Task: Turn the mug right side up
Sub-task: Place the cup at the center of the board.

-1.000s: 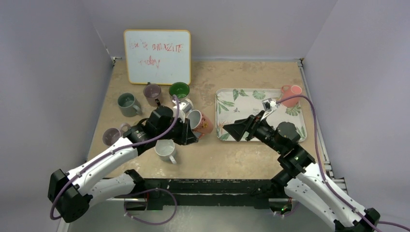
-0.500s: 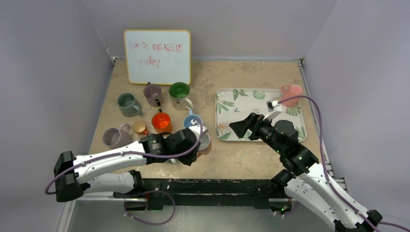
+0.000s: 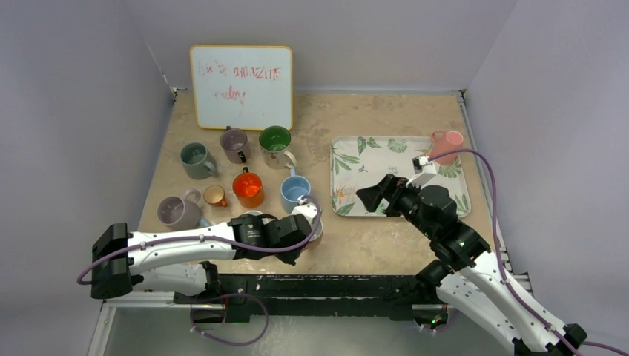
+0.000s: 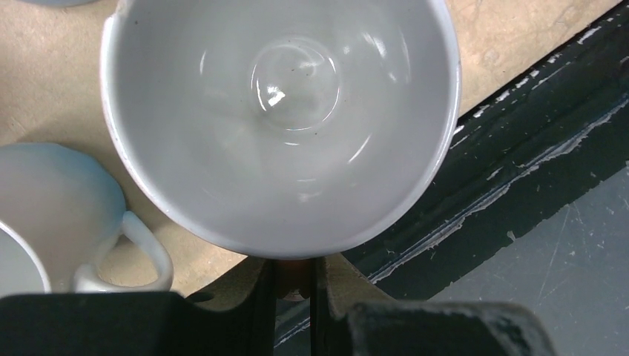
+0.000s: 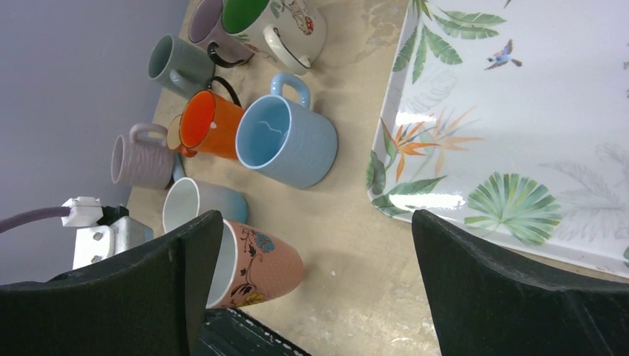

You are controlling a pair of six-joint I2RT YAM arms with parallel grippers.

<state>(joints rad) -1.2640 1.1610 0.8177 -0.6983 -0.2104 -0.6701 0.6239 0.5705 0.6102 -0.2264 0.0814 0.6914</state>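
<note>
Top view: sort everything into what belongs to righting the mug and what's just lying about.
Job: pink mug; left gripper, shut on it.

Lying about: blue mug; orange mug; green mug; grey mug; tray; whiteboard; right gripper, open and idle.

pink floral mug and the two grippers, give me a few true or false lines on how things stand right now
1. The left gripper is shut on the pink floral mug by its handle. True.
2. The mug's opening faces down. False: it faces up, with the white inside showing.
3. The mug is on the tray. False: it is at the near edge of the table, left of the tray.
4. The right gripper is open and holds nothing. True.
</note>
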